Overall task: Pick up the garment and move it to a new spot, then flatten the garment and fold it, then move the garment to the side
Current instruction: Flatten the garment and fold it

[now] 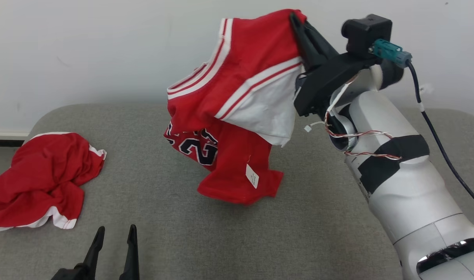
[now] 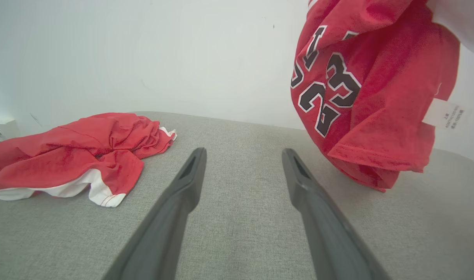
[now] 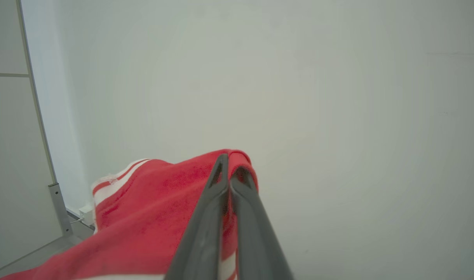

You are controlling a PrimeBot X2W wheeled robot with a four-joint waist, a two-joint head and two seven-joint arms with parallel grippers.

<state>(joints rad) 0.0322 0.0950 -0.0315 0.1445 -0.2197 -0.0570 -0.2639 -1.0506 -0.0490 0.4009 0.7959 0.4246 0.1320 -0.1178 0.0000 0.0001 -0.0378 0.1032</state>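
The red sports jersey with white-striped trim and a black 23 (image 1: 237,89) hung bunched in the air over the middle of the grey padded fabric surface (image 1: 318,217); its top edge was pinched between the closed jaws of the right gripper (image 1: 297,17), and its lower hem drooped close to the cloth. The left gripper (image 1: 117,230) sat low at the near left, its 2 dark fingers spread apart and holding nothing. A second crumpled red garment with white edging (image 1: 42,182) lay on the surface at its left edge, well apart from the jersey.
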